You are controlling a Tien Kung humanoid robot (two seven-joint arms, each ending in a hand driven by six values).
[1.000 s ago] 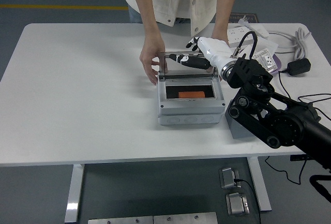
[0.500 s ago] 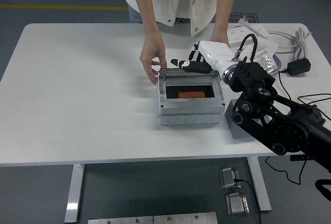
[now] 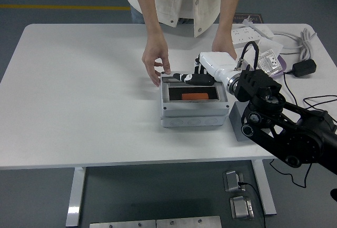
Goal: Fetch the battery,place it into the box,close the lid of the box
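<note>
The battery (image 3: pixel 192 96), an orange block, is seen lying inside the box (image 3: pixel 194 104), just right of the frame's centre. The grey box is set on the white table (image 3: pixel 79 96), its front wall facing the bottom of the frame. The lid (image 3: pixel 190 80) is seen at the box's far edge; whether it is fully latched cannot be told.

The lid's far rim is pressed by the right hand (image 3: pixel 202 70), a white-shelled hand with dark fingers (image 3: pixel 185 77) laid flat and extended toward the left across the lid's top. Nothing is gripped by it; the fingers are stretched out rather than curled. The black right arm (image 3: pixel 284 128) is brought in from the lower right of the frame and bent over the box's right side.

A person is seen standing at the far side of the table, at the top of the frame. One hand of the person (image 3: pixel 154 62) is held at the box's far left corner, fingers pointing down beside the lid; the other hand (image 3: pixel 224 43) is rested on the table just behind the robot's wrist.

At the upper right, a power strip (image 3: pixel 247 33) and a black adapter (image 3: pixel 304 68) with cables are seen lying on the table.
</note>
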